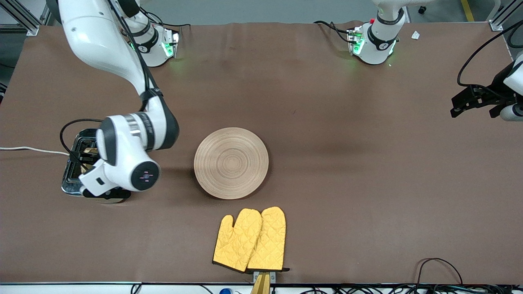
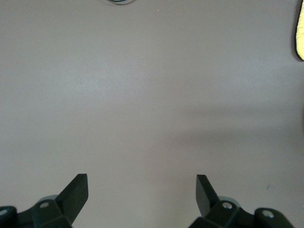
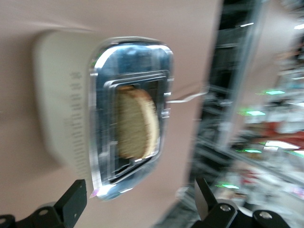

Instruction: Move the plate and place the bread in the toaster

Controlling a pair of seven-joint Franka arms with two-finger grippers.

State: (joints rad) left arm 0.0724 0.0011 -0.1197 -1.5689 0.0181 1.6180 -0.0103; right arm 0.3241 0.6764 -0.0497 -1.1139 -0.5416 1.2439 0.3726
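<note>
The toaster [image 3: 61, 109] stands at the right arm's end of the table, its chrome top [image 1: 71, 173] partly under the right arm's wrist. The bread [image 3: 137, 122] stands on edge in one of its slots, and a tan bit of it [image 1: 88, 157] shows in the front view. My right gripper [image 3: 140, 185] hangs open over the toaster, holding nothing and apart from the slice. The plate [image 1: 231, 163] lies bare at mid-table. My left gripper [image 1: 455, 107] waits open above bare table [image 2: 142, 95] at the left arm's end, its fingers wide around nothing [image 2: 142, 183].
A pair of yellow oven mitts [image 1: 251, 240] lies nearer the front camera than the plate, by the table's edge. The toaster's white cord [image 1: 32, 150] runs off the table at the right arm's end. Black cables lie along the front edge.
</note>
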